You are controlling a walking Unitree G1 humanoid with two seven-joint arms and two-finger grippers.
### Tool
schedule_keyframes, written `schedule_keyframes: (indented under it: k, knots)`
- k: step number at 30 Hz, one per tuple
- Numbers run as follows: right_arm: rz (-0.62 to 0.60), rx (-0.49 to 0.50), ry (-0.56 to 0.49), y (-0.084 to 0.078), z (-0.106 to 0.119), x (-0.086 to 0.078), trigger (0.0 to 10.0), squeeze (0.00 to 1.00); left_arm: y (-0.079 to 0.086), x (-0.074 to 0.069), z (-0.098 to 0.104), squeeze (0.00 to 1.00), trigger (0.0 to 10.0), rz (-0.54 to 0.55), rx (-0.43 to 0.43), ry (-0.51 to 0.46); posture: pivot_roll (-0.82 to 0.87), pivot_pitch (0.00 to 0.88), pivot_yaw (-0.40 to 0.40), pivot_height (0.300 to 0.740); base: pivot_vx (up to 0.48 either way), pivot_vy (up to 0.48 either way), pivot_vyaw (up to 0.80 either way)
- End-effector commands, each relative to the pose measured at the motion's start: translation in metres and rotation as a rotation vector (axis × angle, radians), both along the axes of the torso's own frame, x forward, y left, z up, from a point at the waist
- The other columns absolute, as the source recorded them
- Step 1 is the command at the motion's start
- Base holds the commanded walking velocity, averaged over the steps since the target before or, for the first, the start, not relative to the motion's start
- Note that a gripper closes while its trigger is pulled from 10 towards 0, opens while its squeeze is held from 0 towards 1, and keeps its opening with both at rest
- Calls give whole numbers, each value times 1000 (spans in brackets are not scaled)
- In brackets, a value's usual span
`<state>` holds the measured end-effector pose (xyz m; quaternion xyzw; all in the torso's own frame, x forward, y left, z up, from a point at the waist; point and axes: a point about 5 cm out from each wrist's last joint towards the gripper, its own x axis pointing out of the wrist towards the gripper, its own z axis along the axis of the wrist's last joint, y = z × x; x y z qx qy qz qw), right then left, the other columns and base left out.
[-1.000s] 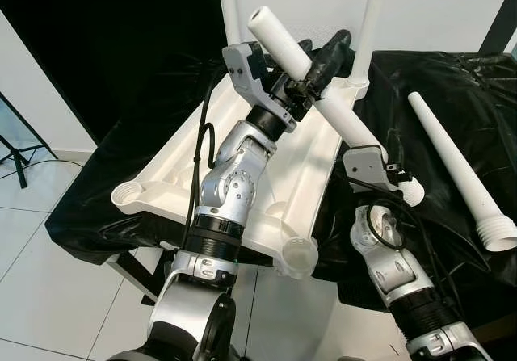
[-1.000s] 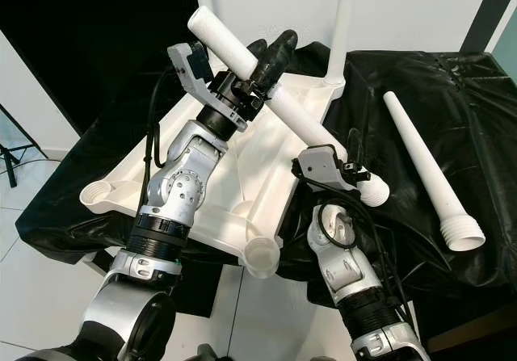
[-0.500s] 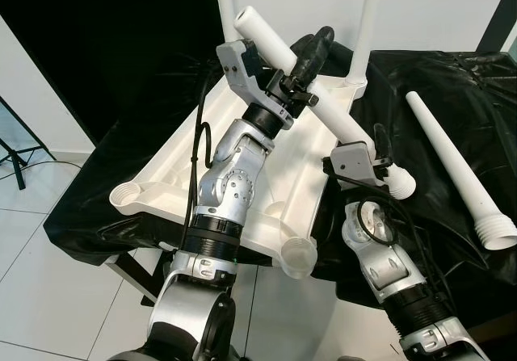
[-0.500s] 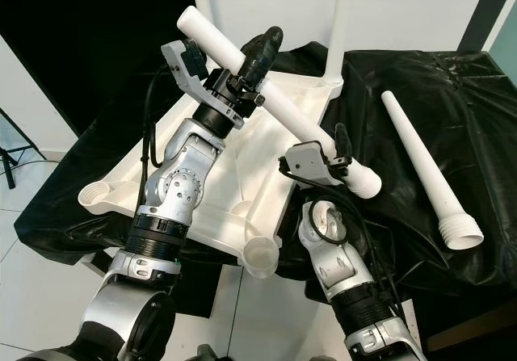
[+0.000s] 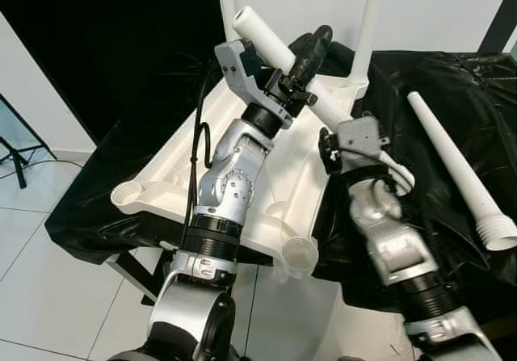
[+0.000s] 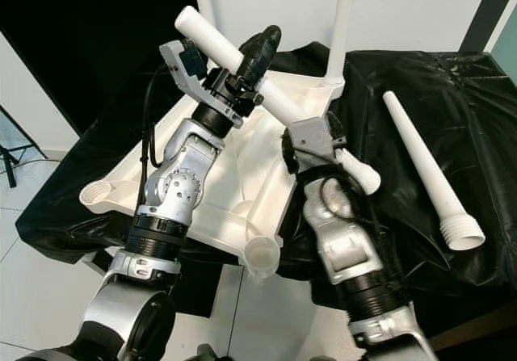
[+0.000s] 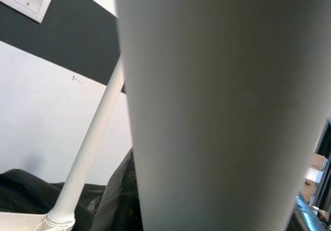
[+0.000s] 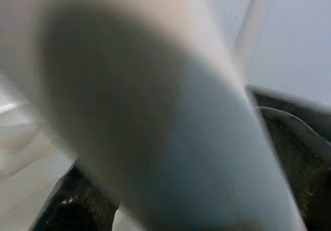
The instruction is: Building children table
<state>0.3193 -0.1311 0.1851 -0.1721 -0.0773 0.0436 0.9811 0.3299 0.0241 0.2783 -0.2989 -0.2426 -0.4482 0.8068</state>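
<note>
While the left gripper [image 5: 300,60] clamps the white leg [image 5: 266,39] above the tabletop [image 5: 284,175], the right gripper's [image 6: 319,139] finger state cannot be told; wrist views are blurred by the leg.

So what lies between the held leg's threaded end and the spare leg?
Just bare black cloth, seen in both eye views, between the held leg and the spare leg.

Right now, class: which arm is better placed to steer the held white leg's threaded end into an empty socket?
Probably the right: its gripper sits near the leg's threaded end; the left gripper clamps higher up.
</note>
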Motion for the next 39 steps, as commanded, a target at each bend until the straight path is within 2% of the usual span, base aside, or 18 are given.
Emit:
schedule_keyframes:
  k: [1, 2, 4, 5, 8, 10, 14, 15, 20, 21, 27, 32, 39]
  knots:
    - [66, 27, 95, -10, -8, 2, 10000, 0, -17, -8, 4, 0, 0, -87, -41, -14, -175, 0, 80, 740, 0, 0, 0]
    - [110, 2, 141, -20, -13, 3, 10000, 0, -19, -9, 3, 0, 0, -96, -36, -16, -177, 0, 81, 740, 0, 0, 0]
    - [110, 2, 141, -20, -13, 3, 10000, 0, -19, -9, 3, 0, 0, -96, -36, -16, -177, 0, 81, 740, 0, 0, 0]
    - [153, -39, 181, -27, -15, 5, 10000, 0, -20, -9, 3, 0, 0, -104, -30, -18, -177, 0, 81, 740, 0, 0, 0]
    - [203, -74, 212, -30, -17, 4, 10000, 0, -21, -10, 2, 0, 0, -113, -24, -20, -175, 0, 81, 740, 0, 0, 0]
    - [316, -150, 278, -29, -22, 0, 10000, 0, -22, -13, 1, 0, 0, -134, -8, -27, -167, 0, 79, 740, 0, 0, 0]
    - [348, -172, 298, -28, -24, -2, 10000, 0, -22, -14, 0, 0, 0, -141, -3, -31, -160, 0, 79, 740, 0, 0, 0]
    - [390, -200, 325, -29, -25, -4, 10000, 0, -22, -15, 0, 0, 0, -148, 5, -36, -159, 0, 79, 740, 0, 0, 0]
    - [499, -286, 387, -40, -21, -5, 10000, 0, -23, -19, 0, 0, 0, -185, 22, -55, -149, 0, 83, 740, 0, 0, 0]
    - [542, -297, 418, -45, -20, -6, 0, 0, -24, -21, 0, 0, 0, -201, 26, -62, -148, 0, 84, 740, 0, 0, 0]
    - [659, -327, 501, -54, -21, -11, 0, 0, -25, -22, 1, 0, 0, -220, 37, -72, -139, 0, 87, 740, 0, 0, 0]
    - [635, -326, 496, -55, -22, -8, 0, 0, -24, -22, 1, 0, 0, -220, 45, -74, -137, 0, 89, 740, 0, 0, 0]
    - [541, -288, 416, -41, -23, -3, 0, 0, -23, -23, 1, 0, 0, -211, 60, -79, -137, 0, 90, 740, 0, 0, 0]
